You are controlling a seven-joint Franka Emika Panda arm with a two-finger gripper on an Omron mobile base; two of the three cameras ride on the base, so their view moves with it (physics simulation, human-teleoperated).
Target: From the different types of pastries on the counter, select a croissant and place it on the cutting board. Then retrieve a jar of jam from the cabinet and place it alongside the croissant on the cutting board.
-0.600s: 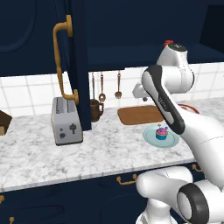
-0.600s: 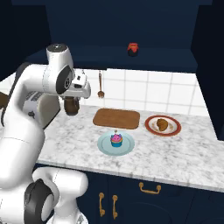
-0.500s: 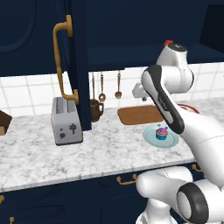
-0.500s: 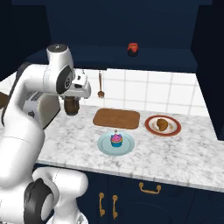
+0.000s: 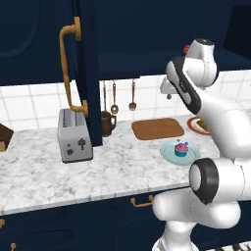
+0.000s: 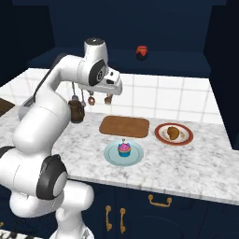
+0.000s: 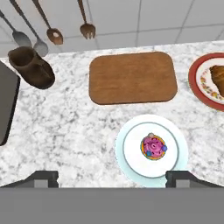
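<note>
Spread wide and holding nothing, my gripper hung above the marbled white-grey counter. Right of centre sat the flat brown wooden cutting board, bare. At the right edge, the golden-brown croissant lay on a red-rimmed plate. High up, the red jam jar stood in the navy cabinet.

The bare brown cutting board lies flat on the marbled worktop. Right of it the golden croissant sits on a red-rimmed plate. The red jar of jam stands, apparently upright, inside the open cabinet.
</note>
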